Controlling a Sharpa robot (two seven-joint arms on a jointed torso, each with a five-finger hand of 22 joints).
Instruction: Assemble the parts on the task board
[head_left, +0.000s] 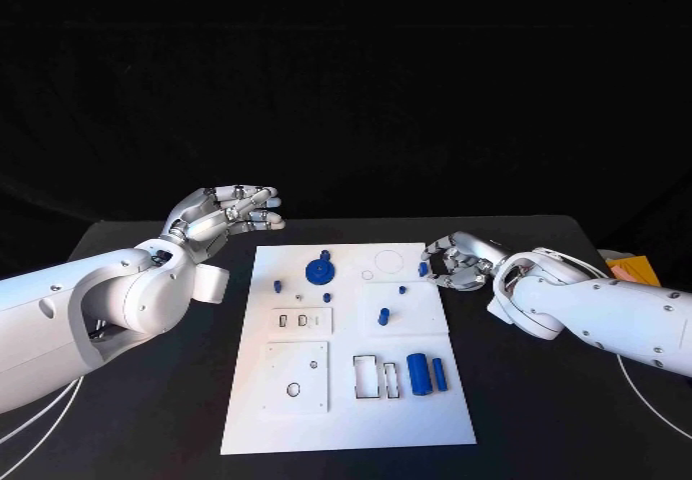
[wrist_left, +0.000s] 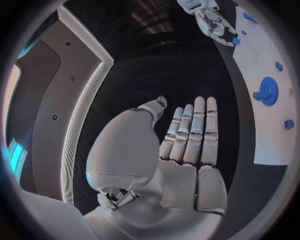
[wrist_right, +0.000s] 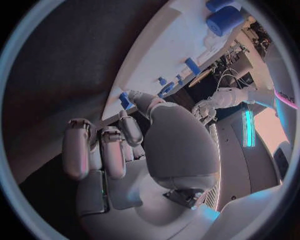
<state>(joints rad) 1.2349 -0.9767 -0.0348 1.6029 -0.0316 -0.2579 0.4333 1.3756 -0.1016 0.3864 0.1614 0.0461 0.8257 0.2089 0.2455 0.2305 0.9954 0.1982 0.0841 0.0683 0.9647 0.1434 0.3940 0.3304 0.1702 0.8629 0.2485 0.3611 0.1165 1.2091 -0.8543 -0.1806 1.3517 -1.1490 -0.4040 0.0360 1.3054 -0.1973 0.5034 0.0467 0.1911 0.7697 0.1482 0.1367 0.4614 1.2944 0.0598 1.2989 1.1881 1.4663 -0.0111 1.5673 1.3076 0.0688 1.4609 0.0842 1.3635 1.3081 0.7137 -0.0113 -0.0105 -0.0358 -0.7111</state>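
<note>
Head view: we see our left hand (head_left: 224, 212) parked empty, fingers loosely apart, at 11 o'clock off the task board (head_left: 346, 420). Our right hand (head_left: 457, 262) reaches for a small blue part (head_left: 424, 268) at the board's 2 o'clock edge, probably to ready it for a slot.

Left wrist view: fingers (wrist_left: 194, 130) straight, holding nothing.

Right wrist view: the part (wrist_right: 125, 99) sits at the fingertip, just beside the board.

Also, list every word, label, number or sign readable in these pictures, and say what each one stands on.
None can be read.
White rectangular task board: no print to be seen, only cut-outs and small blue plastic parts.
White right arm: no marking legible.
White left arm: dark lettering in the right wrist view, too small and blurred to read.
Orange object at the table's edge: no text legible.
</note>
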